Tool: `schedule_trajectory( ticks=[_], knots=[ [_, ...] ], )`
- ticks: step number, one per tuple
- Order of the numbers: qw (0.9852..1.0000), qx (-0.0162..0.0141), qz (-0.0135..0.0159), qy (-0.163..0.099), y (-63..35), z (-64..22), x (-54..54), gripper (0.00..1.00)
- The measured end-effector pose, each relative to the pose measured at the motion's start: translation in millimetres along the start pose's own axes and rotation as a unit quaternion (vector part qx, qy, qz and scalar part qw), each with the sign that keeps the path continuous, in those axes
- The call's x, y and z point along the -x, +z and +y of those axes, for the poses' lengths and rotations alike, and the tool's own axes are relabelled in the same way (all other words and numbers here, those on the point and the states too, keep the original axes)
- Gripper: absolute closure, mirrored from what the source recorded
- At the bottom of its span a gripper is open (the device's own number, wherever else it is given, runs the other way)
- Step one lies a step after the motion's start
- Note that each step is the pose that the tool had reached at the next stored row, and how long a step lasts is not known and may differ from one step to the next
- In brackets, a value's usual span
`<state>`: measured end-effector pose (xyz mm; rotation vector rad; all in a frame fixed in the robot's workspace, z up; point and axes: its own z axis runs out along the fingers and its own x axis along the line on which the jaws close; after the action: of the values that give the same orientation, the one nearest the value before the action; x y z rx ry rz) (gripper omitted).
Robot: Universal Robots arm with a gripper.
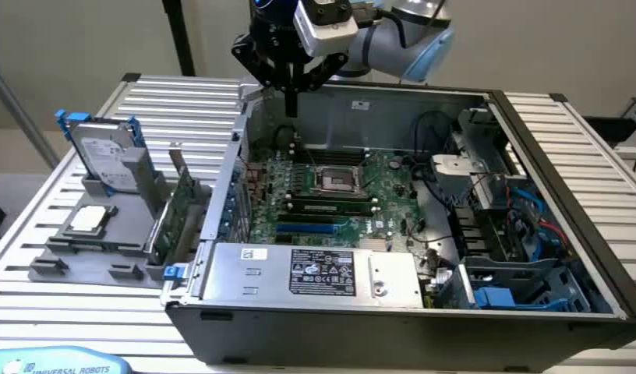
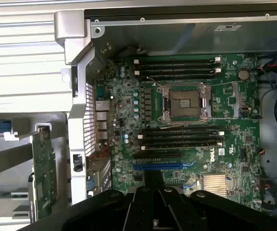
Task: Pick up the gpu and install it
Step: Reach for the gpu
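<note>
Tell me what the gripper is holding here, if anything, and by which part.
Nothing is held. The gripper hangs empty over the open case; the gpu stands upright in the grey holder outside it, untouched.

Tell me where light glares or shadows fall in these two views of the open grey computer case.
Exterior view: even light, soft sheen on the silver metal power supply cover. Wrist view: the white slatted table is washed out, the black gripper is a dark silhouette, and the gpu, a thin green circuit card, sits in dimmer light.
</note>
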<state>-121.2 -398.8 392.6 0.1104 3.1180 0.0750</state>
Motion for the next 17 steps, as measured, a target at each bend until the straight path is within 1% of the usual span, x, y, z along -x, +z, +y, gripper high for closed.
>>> schedule_trajectory(
  ticks=[13,15,17],
  knots=[
    [1.0000,0.0000,0.0000,0.000,0.0,-0.1,-0.4,0.89],
    [1.0000,-0.0001,0.0001,0.000,-0.3,-0.8,-4.8,0.89],
    [1.0000,0.0000,0.0000,0.000,-0.4,-2.7,-13.4,0.89]
  ],
)
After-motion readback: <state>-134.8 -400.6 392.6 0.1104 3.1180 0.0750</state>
